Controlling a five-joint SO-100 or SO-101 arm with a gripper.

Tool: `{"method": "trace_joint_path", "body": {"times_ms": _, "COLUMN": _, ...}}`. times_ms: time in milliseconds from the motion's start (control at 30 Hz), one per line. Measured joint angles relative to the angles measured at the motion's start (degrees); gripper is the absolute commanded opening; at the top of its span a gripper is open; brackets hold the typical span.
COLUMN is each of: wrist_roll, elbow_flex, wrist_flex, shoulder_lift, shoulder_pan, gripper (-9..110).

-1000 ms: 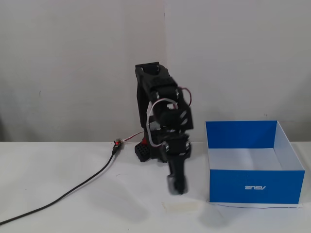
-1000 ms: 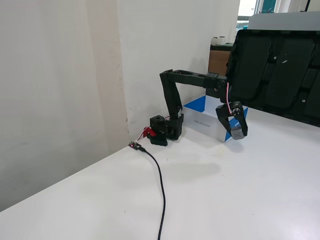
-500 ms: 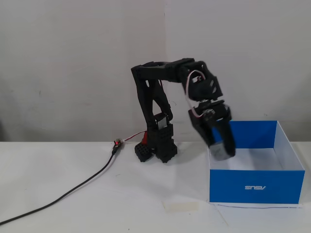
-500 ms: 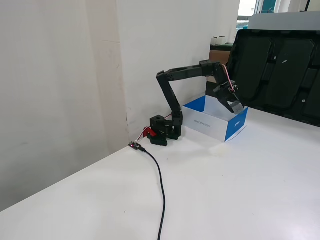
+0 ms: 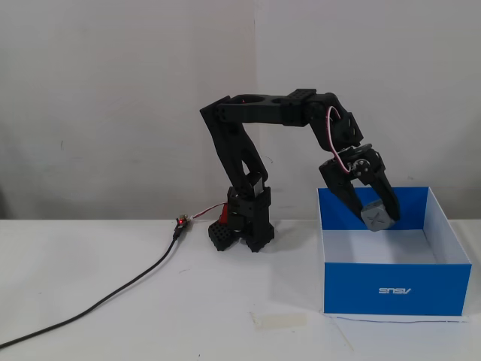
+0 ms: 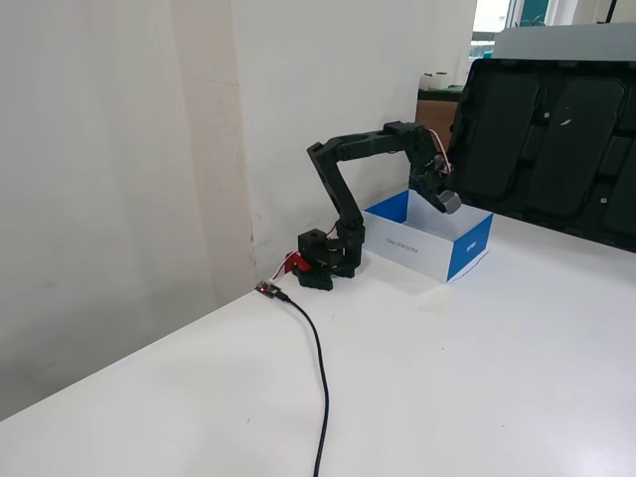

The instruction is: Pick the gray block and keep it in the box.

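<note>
the black arm (image 5: pixel 248 128) rises from its base (image 5: pixel 244 226) by the wall and reaches over to the right in a fixed view, bending down so that the gripper (image 5: pixel 376 214) hangs over the open top of the box (image 5: pixel 391 289). its two fingers are closed around the gray block (image 5: pixel 378 216), which sits pinched at their tips, held in the air above the box's white floor and in front of the blue back wall; it does not touch the floor. the block's face shows a recessed cross-like cut-out. in the other fixed view, taken from the side, the gripper (image 6: pixel 446 202) again hangs above the box (image 6: pixel 467 250) with the gray block (image 6: pixel 448 202) seen as a small gray blob at its end, too small there to make out how the fingers meet it. the box stands on the white table (image 5: pixel 113 316), to the right of the arm's base, with its white logo on the front blue wall. a black cable (image 5: pixel 98 304) runs across the table from the lower left up to a small connector (image 5: pixel 180 222) near the base, and a pale strip of tape (image 5: pixel 279 320) lies on the table just in front of the box's left corner.
</note>
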Motion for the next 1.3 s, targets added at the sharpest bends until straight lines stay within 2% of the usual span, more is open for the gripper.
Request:
{"method": "trace_joint_path", "body": {"times_ms": 67, "wrist_roll": 0.0, "elbow_flex": 0.5, "wrist_flex": -0.4, "shoulder_lift": 0.0, "shoulder_pan": -1.0, "gripper": 28}}
{"method": "trace_joint_path", "body": {"times_ms": 200, "wrist_roll": -0.8, "elbow_flex": 0.6, "wrist_flex": -0.4, "shoulder_lift": 0.0, "shoulder_pan": -2.6, "gripper": 28}}
{"method": "trace_joint_path", "body": {"times_ms": 500, "wrist_roll": -4.6, "elbow_flex": 1.0, "wrist_flex": -0.4, "shoulder_lift": 0.2, "shoulder_pan": -3.4, "gripper": 4}}
{"method": "trace_joint_path", "body": {"times_ms": 600, "wrist_roll": -7.8, "elbow_flex": 3.8, "wrist_flex": -1.0, "shoulder_lift": 2.7, "shoulder_pan": -0.7, "gripper": 0}}
{"method": "trace_joint_path", "body": {"times_ms": 833, "wrist_roll": -14.4, "elbow_flex": 8.5, "wrist_flex": -0.9, "shoulder_lift": 11.2, "shoulder_pan": 9.8, "gripper": 0}}
{"method": "trace_joint_path", "body": {"times_ms": 1100, "wrist_roll": -17.1, "elbow_flex": 8.9, "wrist_flex": -0.6, "shoulder_lift": 13.4, "shoulder_pan": 30.3, "gripper": 0}}
{"method": "trace_joint_path", "body": {"times_ms": 1300, "wrist_roll": -16.3, "elbow_flex": 16.3, "wrist_flex": -6.9, "shoulder_lift": 16.7, "shoulder_pan": 45.6, "gripper": 0}}
